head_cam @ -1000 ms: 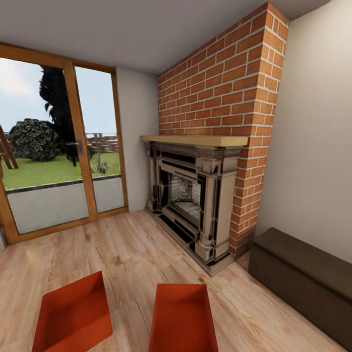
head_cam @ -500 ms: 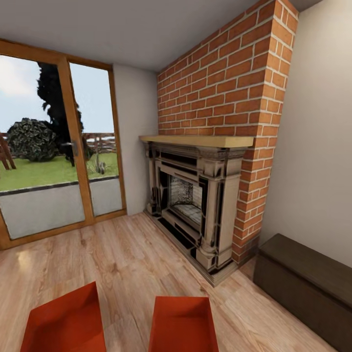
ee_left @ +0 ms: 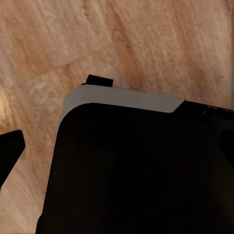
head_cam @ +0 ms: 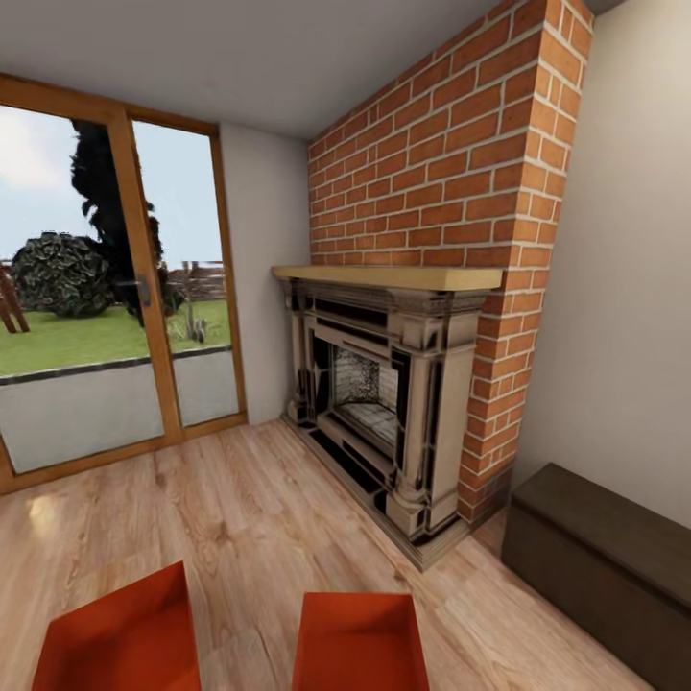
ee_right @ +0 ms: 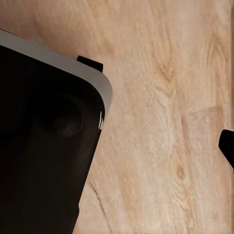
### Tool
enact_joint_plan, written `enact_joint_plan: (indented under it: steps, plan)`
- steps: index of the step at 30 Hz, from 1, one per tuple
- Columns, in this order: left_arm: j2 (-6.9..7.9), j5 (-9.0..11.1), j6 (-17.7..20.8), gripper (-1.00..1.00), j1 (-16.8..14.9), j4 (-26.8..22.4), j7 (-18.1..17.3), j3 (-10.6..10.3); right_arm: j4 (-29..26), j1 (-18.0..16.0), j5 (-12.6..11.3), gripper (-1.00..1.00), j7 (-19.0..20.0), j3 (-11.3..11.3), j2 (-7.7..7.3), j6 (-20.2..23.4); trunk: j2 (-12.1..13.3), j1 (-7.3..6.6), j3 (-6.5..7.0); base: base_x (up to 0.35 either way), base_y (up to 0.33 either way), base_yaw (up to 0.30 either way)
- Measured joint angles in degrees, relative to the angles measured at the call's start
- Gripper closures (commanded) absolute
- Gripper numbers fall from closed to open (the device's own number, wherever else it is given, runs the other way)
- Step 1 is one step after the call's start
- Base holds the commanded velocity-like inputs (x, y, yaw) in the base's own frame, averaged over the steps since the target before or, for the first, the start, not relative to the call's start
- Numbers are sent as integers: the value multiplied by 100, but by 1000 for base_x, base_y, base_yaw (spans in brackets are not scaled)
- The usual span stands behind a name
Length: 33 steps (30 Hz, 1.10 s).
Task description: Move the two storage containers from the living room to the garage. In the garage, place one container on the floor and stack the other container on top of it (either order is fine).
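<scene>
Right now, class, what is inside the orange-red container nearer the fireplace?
The right container shows only its own bare orange-red walls and bottom; nothing lies inside. Its near end is cut off by the picture's edge, so that part stays unseen.

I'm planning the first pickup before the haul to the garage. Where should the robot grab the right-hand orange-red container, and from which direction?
Probably by its rim, from above. The right-hand container is lidless, standing on the wood floor with low straight walls and its opening upward, so a wall's top edge can slip between the fingers. The two long side walls look suited to one gripper each. The other container lies apart from it, so that side seems free.
</scene>
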Motion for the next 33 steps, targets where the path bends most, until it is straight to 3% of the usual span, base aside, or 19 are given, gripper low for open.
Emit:
enact_joint_plan:
  steps: [12, 27, 33]
  plan:
    - [0, -2, -7, -100, 0, -1, 0, -1, 0, 0, -1, -100, -5, -12, -25, -31, 0, 1, 0, 275, 0, 0]
    - [0, -10, -7, -100, -3, -2, 0, 9, 0, 0, -3, -100, -36, 2, -18, -27, 0, 3, 0, 16, -1, 0]
    - [-3, -19, -6, -100, -1, -2, 0, 0, 0, 0, 0, -100, -37, 2, -18, -26, 0, 3, 0, 48, -164, 0]
